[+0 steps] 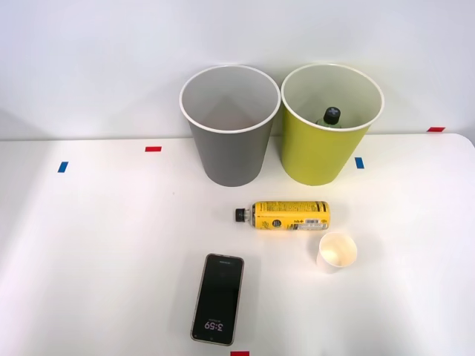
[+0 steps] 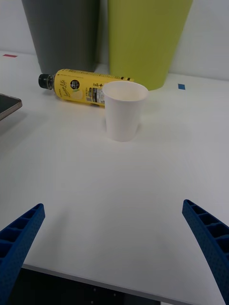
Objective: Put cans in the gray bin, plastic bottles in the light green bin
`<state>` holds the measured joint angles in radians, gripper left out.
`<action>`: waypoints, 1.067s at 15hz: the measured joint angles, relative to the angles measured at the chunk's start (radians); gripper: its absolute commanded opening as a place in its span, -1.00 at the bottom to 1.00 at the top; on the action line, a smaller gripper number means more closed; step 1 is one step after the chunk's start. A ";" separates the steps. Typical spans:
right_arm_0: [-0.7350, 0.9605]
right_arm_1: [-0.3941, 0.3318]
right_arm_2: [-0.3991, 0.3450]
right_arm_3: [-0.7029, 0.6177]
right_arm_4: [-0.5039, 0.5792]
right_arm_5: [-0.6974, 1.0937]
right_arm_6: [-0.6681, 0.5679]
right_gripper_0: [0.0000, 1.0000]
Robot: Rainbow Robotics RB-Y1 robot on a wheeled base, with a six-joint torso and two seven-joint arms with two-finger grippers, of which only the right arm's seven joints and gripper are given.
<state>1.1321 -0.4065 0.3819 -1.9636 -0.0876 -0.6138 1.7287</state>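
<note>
While one bottle lies unsorted, findings follow
Light green bin (image 1: pixel 320 152): one black-capped bottle (image 1: pixel 331 116) inside
Gray bin (image 1: pixel 231 152): looks empty
Yellow bottle (image 1: pixel 286 215): lying on table (image 1: pixel 96 252), just before bins
Right gripper (image 2: pixel 114 238): fingers spread wide, holding nothing

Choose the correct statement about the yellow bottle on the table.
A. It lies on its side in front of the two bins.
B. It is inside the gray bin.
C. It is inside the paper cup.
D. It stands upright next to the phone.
A: the yellow bottle lies flat on the table, on the near side of the gray bin and the green bin.
</note>
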 measured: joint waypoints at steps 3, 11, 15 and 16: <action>0.000 0.000 0.000 0.000 0.000 0.000 0.000 1.00; 0.000 0.000 0.000 0.000 0.000 0.000 0.000 1.00; 0.000 0.000 0.000 0.000 0.000 0.000 0.000 1.00; 0.000 0.000 0.000 0.000 0.000 0.000 0.000 1.00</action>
<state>1.1321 -0.4065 0.3820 -1.9635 -0.0875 -0.6137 1.7287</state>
